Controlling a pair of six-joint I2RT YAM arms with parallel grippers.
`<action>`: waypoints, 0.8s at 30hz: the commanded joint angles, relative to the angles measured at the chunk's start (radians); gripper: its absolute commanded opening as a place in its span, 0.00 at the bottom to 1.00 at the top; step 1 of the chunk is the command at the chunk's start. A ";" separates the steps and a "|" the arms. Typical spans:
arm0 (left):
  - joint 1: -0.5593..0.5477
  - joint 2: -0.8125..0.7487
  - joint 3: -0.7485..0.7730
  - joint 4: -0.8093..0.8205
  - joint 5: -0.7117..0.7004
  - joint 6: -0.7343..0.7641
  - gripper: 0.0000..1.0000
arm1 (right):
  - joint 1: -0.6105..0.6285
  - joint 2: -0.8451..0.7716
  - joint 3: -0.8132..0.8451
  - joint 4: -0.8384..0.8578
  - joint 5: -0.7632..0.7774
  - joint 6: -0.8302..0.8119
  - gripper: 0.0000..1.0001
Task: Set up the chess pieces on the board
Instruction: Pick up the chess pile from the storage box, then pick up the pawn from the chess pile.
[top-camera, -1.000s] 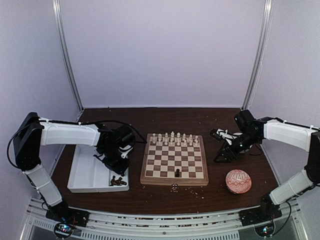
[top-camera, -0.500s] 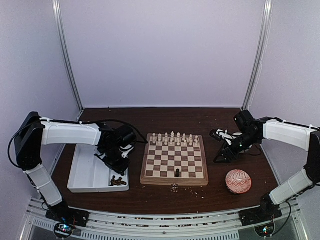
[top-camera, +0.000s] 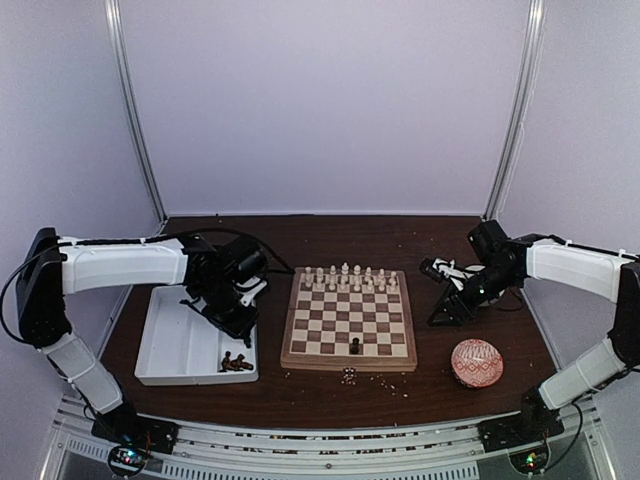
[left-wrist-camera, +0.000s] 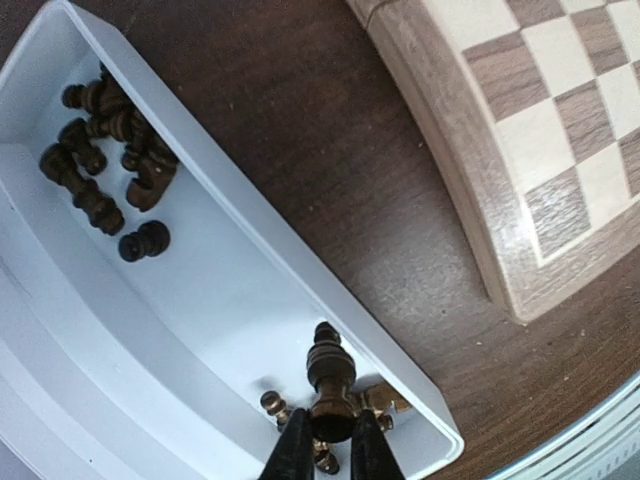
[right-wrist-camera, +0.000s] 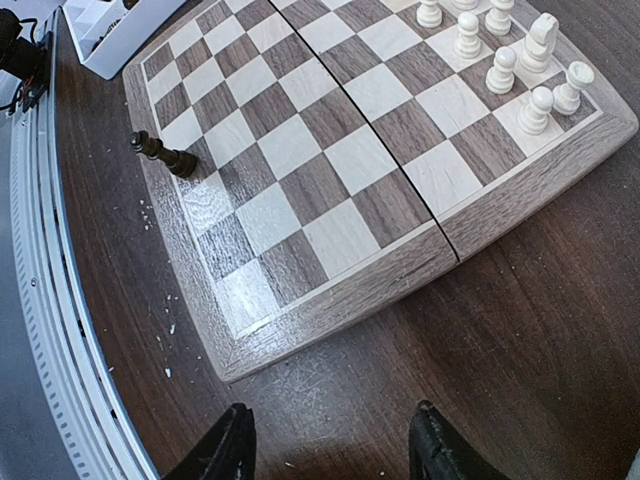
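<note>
Dark brown tabletop (top-camera: 330, 235), pale lilac walls on three sides, and both arms reach in from the near edge. The left gripper (left-wrist-camera: 325, 447) has its fingers pinched tight on the base of one dark chessman (left-wrist-camera: 328, 372). The piece points straight out from the tips and hangs over a corner of the white tray (left-wrist-camera: 230, 300). Right beneath those fingertips, at least three more dark pieces (left-wrist-camera: 272, 405) lie in that corner. Further ahead and off to one side of the hand sits a second heap (left-wrist-camera: 140, 180) of dark men (roughly eight, too tangled for a clean count). Past the tray's rim from the hand there's a strip of bare table, then the tan border of the board (left-wrist-camera: 470, 190). So tray and board are apart, not touching.

Over to the right gripper (right-wrist-camera: 337, 452): fingers spread wide, nothing between them, hovering over bare table with the board's border just ahead of the tips. One lone dark piece (right-wrist-camera: 165, 155) stands on an edge square, ahead and off to the side, with open squares all round it. At the board's far right corner, at least seven cream-white pieces (right-wrist-camera: 502, 70) are standing. From above they form rows along the board's far edge, too small to count.

One red-and-white patterned bowl (top-camera: 477, 362) sits on the table nearer the base than the right hand. Pale crumbs (top-camera: 349, 375) dot the table just beside the board's near edge.
</note>
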 joint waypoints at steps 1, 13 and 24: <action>-0.004 -0.069 0.080 -0.056 -0.001 0.024 0.03 | 0.004 0.010 0.027 -0.011 0.011 -0.010 0.53; -0.010 -0.021 0.212 -0.011 0.127 0.046 0.03 | 0.003 -0.004 0.024 -0.012 0.016 -0.010 0.53; -0.011 -0.193 0.096 0.436 0.306 -0.103 0.02 | 0.003 -0.014 0.237 0.078 -0.258 0.326 0.53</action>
